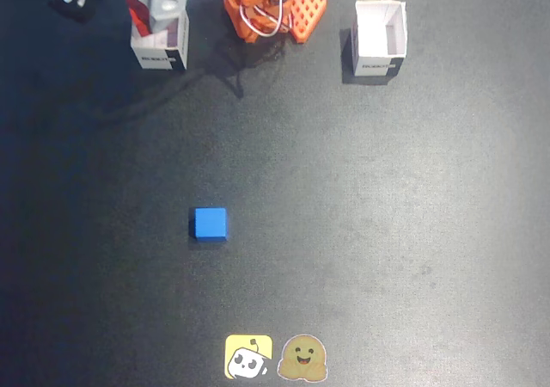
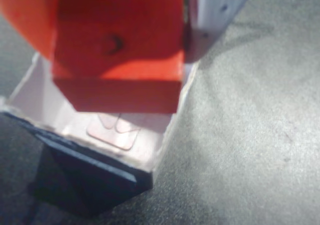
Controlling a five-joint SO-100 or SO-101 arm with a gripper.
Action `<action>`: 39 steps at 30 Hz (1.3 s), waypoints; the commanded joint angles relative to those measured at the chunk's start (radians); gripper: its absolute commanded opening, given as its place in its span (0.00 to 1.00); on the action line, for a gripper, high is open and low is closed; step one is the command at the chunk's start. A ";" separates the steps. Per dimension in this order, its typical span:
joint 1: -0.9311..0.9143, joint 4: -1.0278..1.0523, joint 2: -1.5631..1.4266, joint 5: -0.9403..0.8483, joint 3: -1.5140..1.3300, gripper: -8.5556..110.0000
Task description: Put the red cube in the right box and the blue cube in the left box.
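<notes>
Over the box [image 2: 150, 150] at the left of the fixed view I have the red cube [image 2: 117, 60], and in the wrist view it fills the upper frame, hanging above the white floor with nothing under it but the open cavity. The fingers are closed on it, I judge, since it sits clear of the floor between an orange finger [image 2: 27, 20] on one side and a pale finger [image 2: 215, 5] on the other, though the contact faces themselves are hidden. In the fixed view only a sliver of red [image 1: 137, 13] shows beside the gripper [image 1: 159, 4], which stands directly above that box [image 1: 159, 52]. The blue cube [image 1: 210, 224] lies out on the dark mat, well apart from both boxes, and the other box [image 1: 379, 39] at the right of that view is empty. My worry is the drop: the cube looks close to the wall nearest the pale finger, so if I open now it could catch the rim and tip out onto the mat, or knock the light box askew. The arm is folded back near its orange base [image 1: 273, 9], reaching sideways with the wrist pointing down into the box.
</notes>
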State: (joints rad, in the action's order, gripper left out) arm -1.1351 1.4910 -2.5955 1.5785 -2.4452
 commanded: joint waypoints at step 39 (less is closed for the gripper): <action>0.603 -0.032 -0.077 -0.064 0.117 0.09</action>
State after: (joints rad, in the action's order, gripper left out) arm -0.6228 1.4481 -2.6369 1.4864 -2.3807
